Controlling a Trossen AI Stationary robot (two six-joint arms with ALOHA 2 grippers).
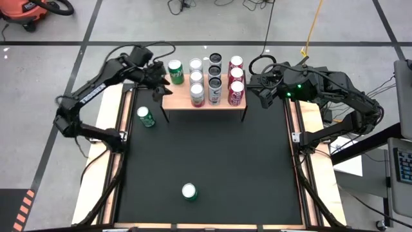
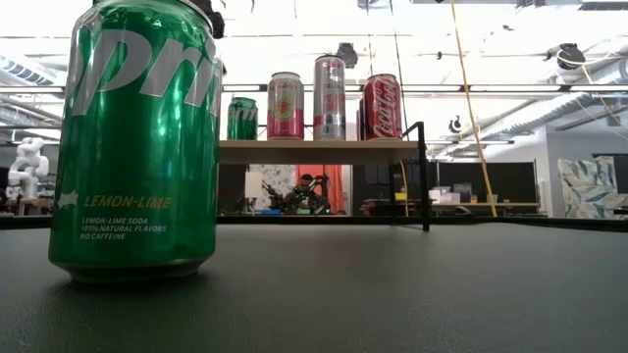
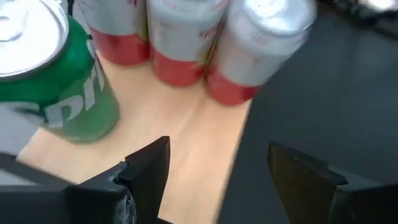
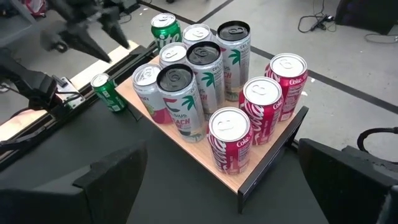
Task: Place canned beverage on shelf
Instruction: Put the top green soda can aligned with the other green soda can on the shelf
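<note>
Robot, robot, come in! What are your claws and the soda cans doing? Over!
Left gripper open, empty, beside green can on shelf. Right gripper open, waiting off the shelf's other end. Two green cans on the table. Nothing blocking.

Dark jointed arms, black cables, green light

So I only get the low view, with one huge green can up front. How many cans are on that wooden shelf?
Observer: Ten on the shelf: one green can, three silver cans, three black-topped cans, three red cans.
Operator: Any more on the table?
Observer: A second green can stands left of the shelf.
Operator: And the grippers?
Observer: The left gripper hovers open and empty beside the shelf's green can; the right gripper waits open at the shelf's right end.
</note>
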